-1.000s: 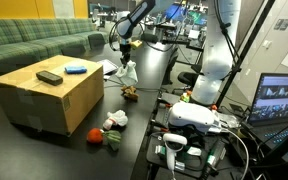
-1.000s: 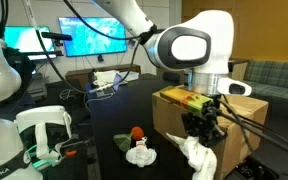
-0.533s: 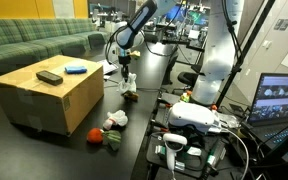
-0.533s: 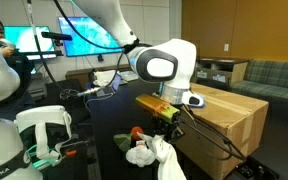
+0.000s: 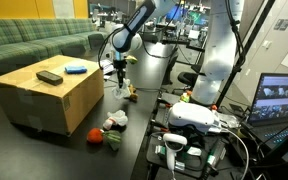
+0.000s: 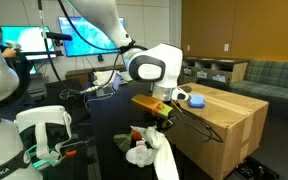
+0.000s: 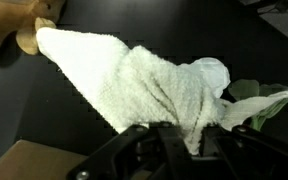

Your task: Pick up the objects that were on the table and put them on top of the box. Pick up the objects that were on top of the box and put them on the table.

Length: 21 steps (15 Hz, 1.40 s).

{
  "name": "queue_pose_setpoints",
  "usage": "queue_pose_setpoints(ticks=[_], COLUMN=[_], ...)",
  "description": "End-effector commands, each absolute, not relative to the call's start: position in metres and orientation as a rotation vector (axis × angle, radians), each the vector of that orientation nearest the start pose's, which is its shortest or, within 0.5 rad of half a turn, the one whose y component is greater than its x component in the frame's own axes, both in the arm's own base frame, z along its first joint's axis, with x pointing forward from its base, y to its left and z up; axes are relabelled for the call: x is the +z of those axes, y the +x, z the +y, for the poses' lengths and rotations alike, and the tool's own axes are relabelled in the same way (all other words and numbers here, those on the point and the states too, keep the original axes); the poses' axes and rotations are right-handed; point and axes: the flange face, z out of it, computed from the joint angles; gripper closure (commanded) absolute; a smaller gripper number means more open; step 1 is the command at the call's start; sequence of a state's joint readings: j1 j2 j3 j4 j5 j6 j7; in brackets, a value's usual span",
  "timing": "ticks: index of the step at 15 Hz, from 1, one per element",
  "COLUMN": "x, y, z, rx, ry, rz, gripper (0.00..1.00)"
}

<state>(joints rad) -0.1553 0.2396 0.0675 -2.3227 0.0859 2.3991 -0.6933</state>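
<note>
i've swung the arm away from the box since a second ago. the gripper is clenched on a white towel hanging over the table. beyond, a black remote and a blue thing lie atop the box.

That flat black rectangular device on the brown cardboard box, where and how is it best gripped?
Probably across the narrow width of the flat black device, near its middle, coming straight down from above. It lies flat and low on the brown cardboard box, so only its long side edges offer a pinch. The gripper first has to release the white towel.
</note>
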Motion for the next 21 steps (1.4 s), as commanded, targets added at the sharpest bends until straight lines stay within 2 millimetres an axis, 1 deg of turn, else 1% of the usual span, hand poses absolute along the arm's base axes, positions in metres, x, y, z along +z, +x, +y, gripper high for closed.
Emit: queue_pose_setpoints(ticks=[1,3,5,9,15,16,17,18,21], x=[0.232,0.231,0.229,0.219,0.198,0.197,0.196,0.198,0.205], y=[0.502,0.504,0.506,0.516,0.522,0.522,0.522,0.521,0.517], z=[-0.030,-0.027,-0.029,-0.048,-0.079,-0.083,-0.086,-0.089,-0.101], rx=[0.100,0.079,0.050,0.010,-0.038,-0.038,-0.038,-0.040,-0.064], ry=[-2.870,-2.864,-2.885,-2.959,-3.061,-3.069,-3.069,-3.065,-3.061], rz=[-0.876,-0.889,-0.877,-0.762,-0.552,-0.516,-0.490,-0.472,-0.425], gripper=[0.95,0.95,0.95,0.95,0.95,0.67,0.53,0.47,0.24])
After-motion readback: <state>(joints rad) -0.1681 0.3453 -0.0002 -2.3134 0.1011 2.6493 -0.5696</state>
